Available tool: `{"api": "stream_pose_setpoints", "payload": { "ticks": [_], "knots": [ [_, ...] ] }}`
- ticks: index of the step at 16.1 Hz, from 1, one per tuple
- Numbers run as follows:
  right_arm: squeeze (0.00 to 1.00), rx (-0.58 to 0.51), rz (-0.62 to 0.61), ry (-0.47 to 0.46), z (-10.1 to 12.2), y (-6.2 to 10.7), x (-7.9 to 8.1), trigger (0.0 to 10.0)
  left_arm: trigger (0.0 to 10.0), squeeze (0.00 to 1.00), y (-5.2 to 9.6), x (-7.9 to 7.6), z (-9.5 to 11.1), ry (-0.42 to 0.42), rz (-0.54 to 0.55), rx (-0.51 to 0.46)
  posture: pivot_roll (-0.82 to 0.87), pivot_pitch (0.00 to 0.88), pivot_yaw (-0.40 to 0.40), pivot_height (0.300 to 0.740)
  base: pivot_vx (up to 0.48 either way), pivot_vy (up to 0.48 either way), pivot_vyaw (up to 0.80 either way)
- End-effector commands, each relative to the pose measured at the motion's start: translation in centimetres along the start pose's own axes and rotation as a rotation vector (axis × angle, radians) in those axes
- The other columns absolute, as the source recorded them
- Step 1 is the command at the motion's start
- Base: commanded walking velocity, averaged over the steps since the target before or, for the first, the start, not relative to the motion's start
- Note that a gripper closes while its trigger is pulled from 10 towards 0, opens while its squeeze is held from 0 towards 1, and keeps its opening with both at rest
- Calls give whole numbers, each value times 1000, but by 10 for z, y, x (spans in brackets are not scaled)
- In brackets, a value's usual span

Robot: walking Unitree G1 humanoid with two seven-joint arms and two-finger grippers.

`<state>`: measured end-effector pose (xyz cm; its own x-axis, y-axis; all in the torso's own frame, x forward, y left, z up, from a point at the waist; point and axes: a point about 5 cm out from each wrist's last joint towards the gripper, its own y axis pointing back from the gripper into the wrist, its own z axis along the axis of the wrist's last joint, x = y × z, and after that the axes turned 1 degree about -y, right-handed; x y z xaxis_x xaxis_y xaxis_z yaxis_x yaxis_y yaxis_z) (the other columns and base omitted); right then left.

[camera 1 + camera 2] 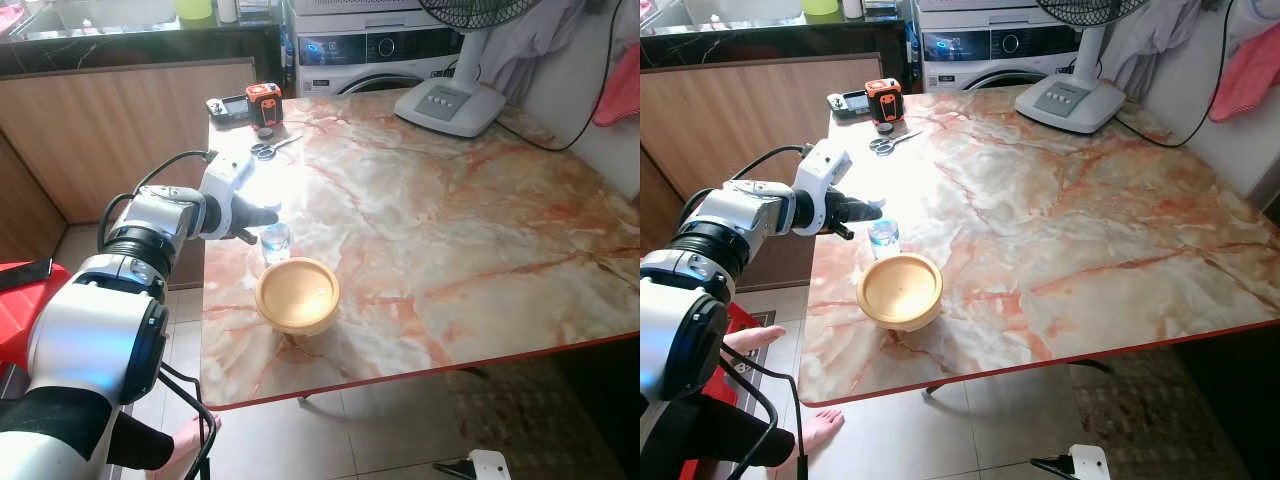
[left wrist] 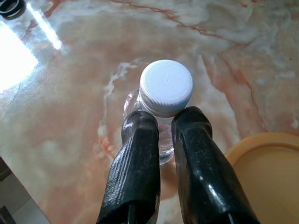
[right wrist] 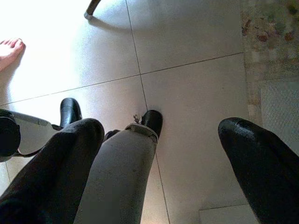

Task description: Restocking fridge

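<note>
A small clear water bottle (image 1: 275, 240) with a white cap (image 2: 166, 88) stands upright on the marble table (image 1: 450, 220), close to its left edge. My left gripper (image 1: 272, 213) hovers just above and behind the bottle. Its two black fingers (image 2: 135, 158) are shut, with only a thin gap between them. Their tips lie over the bottle's shoulder under the cap, not around it. A yellow wooden bowl (image 1: 297, 294) sits right next to the bottle, nearer to me. My right gripper (image 3: 159, 130) hangs open over the tiled floor.
Scissors (image 1: 270, 149), an orange-black tape measure (image 1: 264, 103) and a dark handheld device (image 1: 228, 108) lie at the table's far left corner. A white fan base (image 1: 450, 105) stands at the back. A person's bare feet are at my left.
</note>
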<state>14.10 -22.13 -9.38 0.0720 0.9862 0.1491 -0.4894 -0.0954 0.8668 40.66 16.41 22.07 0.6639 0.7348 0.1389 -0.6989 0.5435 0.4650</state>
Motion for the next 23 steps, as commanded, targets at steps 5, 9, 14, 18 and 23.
{"api": "stream_pose_setpoints", "payload": {
  "ticks": [5, 9, 14, 18, 23],
  "knots": [
    [0, 23, -1, 2, -4, 1, -1, 10000, 10000, 1000, 17, 8, -8, -19, -30, 21, 106, 26, -17, 740, 0, 0, 0],
    [0, 22, -2, 2, -4, 1, -1, 10000, 10000, 992, 21, -1, 0, -9, -15, -39, 104, 21, -17, 740, 0, 0, 0],
    [0, 25, 0, 6, -4, 1, -1, 10000, 10000, 1000, 34, -19, 22, -48, -51, -139, 107, 12, -17, 740, 0, 0, 0],
    [0, 27, 2, 9, -5, 1, -1, 10000, 10000, 1000, 46, 3, 45, 6, 106, -190, 106, 0, -14, 740, 0, 0, 0],
    [0, 32, 3, 14, -4, 1, -1, 10000, 10000, 0, 42, 24, 49, 197, 149, -234, 103, 2, -22, 740, 0, 0, 0]
  ]
}}
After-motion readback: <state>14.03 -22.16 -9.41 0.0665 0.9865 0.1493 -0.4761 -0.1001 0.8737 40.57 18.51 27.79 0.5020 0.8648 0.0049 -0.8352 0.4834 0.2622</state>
